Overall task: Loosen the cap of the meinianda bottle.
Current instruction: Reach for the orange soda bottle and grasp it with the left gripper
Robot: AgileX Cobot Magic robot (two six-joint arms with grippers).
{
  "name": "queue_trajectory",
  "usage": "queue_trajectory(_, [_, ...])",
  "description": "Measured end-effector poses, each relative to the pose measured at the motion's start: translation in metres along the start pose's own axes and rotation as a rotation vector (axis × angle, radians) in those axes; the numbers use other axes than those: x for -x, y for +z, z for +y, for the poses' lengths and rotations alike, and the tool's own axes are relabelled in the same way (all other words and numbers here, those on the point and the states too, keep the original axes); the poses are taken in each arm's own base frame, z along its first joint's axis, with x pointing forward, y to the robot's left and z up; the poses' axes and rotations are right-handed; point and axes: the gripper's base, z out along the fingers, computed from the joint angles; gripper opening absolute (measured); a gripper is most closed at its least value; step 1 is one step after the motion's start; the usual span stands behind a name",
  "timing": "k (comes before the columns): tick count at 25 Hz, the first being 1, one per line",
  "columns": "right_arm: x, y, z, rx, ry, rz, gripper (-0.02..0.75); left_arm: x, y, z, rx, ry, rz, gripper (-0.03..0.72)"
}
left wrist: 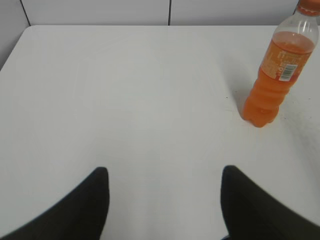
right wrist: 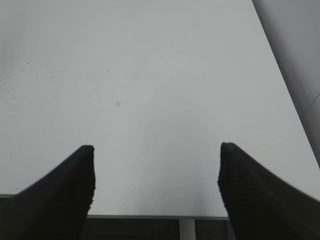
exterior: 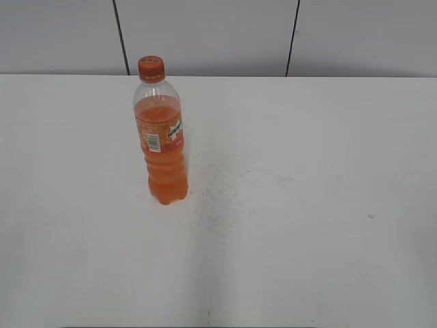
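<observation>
The meinianda bottle (exterior: 161, 147), clear plastic with orange drink and an orange label, stands upright on the white table (exterior: 307, 205), left of centre. Its orange-red cap (exterior: 151, 68) is on the neck. The bottle also shows at the upper right of the left wrist view (left wrist: 274, 85), with the cap (left wrist: 309, 6) cut by the frame's top edge. My left gripper (left wrist: 164, 172) is open and empty, well short of the bottle and to its left. My right gripper (right wrist: 156, 148) is open and empty above the table's near edge. Neither gripper shows in the exterior view.
A grey panelled wall (exterior: 205, 34) runs behind the table. The table's right edge (right wrist: 285, 85) and near edge (right wrist: 150, 216) show in the right wrist view. Small dark specks mark the table top near the bottle.
</observation>
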Motion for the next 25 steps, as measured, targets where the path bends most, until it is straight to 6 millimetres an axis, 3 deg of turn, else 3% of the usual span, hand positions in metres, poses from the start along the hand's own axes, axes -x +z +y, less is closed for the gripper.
queue_trajectory(25, [0.0000,0.0000,0.0000,0.000,0.000,0.000,0.573,0.0000,0.0000,0.0000,0.000,0.000,0.000,0.436])
